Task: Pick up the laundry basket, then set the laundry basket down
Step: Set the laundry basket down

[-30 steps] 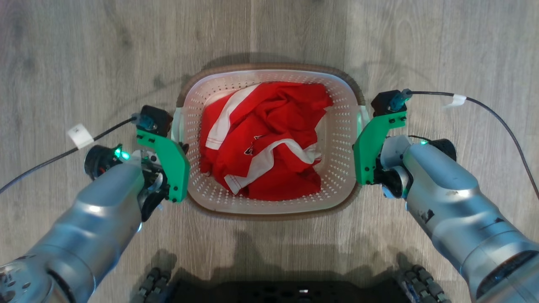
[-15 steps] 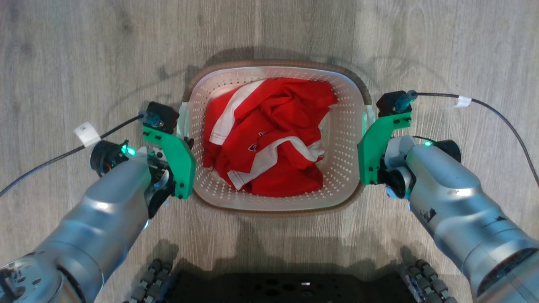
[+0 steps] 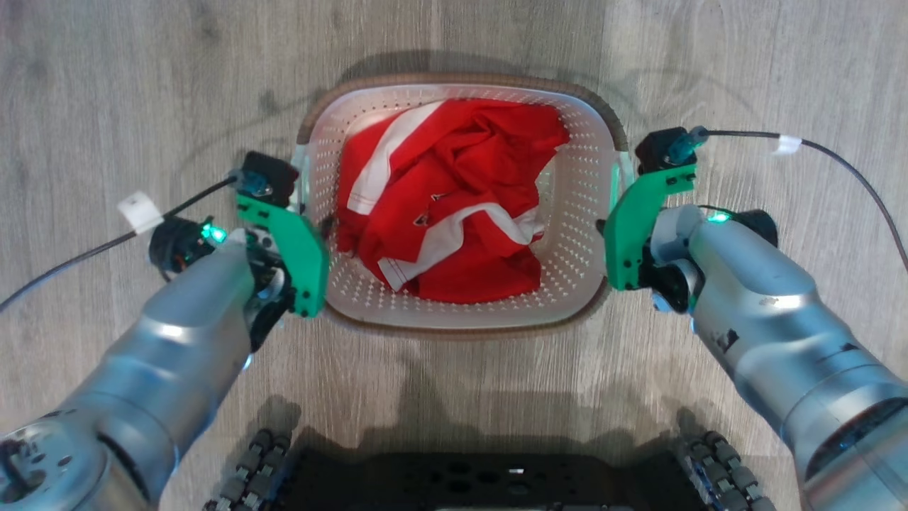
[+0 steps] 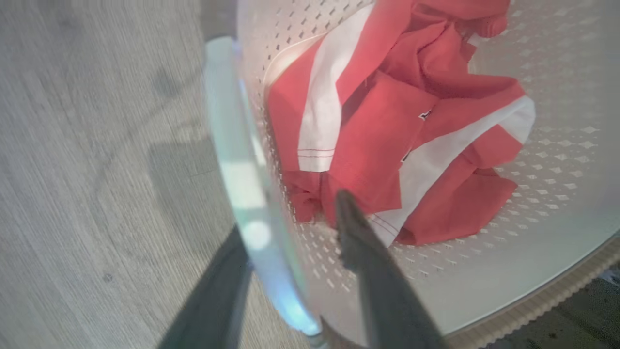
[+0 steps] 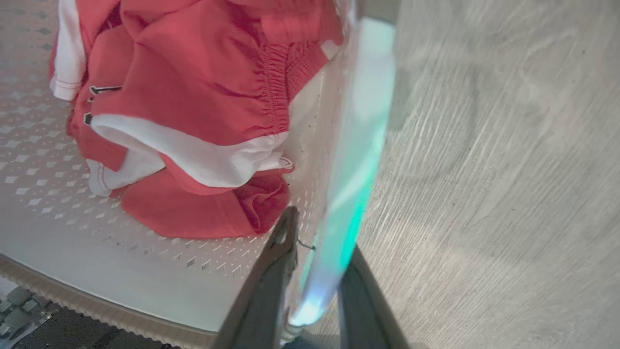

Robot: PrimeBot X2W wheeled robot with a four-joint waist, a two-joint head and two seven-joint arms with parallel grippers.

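The laundry basket (image 3: 578, 234) lies on the wooden floor (image 3: 142, 85) between both arms, a crumpled red and white garment (image 3: 454, 206) inside; the left pincer (image 4: 290, 215) straddles its left handle (image 4: 232, 160), one finger inside the wall, one outside; the right pincer (image 5: 322, 230) straddles its right handle (image 5: 361, 126) likewise.

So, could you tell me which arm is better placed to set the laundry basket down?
Neither alone: the left gripper straddles the laundry basket's left handle, the right gripper its right handle, so both should probably lower it together.
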